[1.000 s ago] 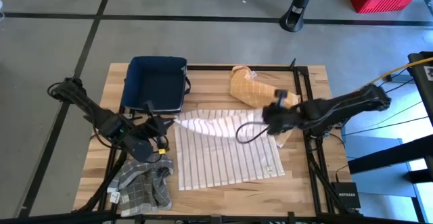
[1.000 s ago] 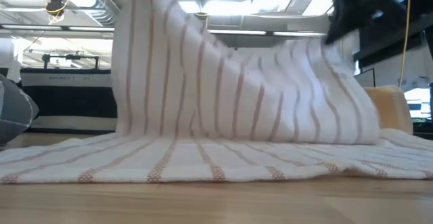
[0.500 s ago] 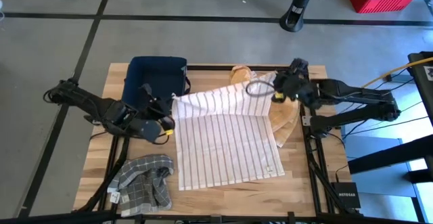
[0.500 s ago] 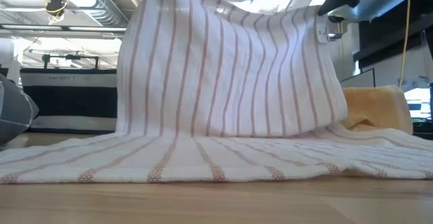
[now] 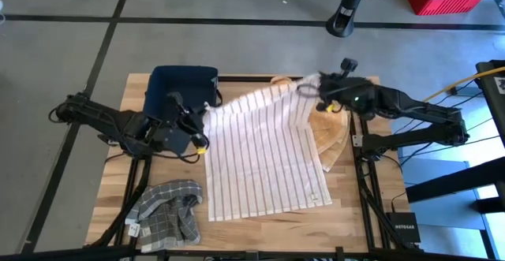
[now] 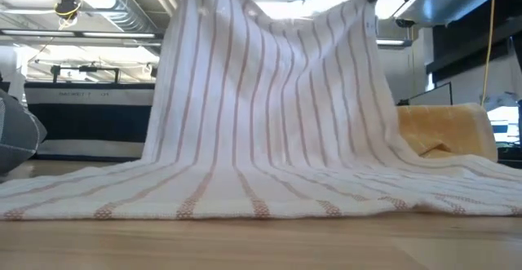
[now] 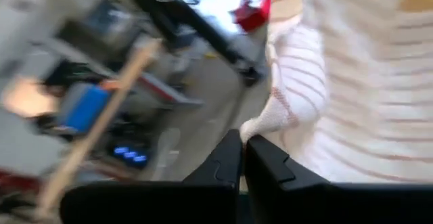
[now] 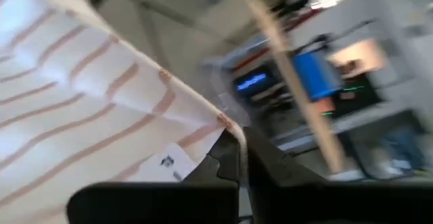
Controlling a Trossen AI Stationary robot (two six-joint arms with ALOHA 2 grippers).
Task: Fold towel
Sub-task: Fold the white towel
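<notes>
Towel (image 5: 264, 154) corners hang pinched in raised left end effector (image 5: 202, 124) and right end effector (image 5: 312, 88).

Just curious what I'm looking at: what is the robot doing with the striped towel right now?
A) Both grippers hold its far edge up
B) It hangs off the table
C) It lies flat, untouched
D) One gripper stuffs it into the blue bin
A: the left gripper and right gripper each pinch a far corner of the striped towel, lifting that edge while the near part lies on the table.
</notes>
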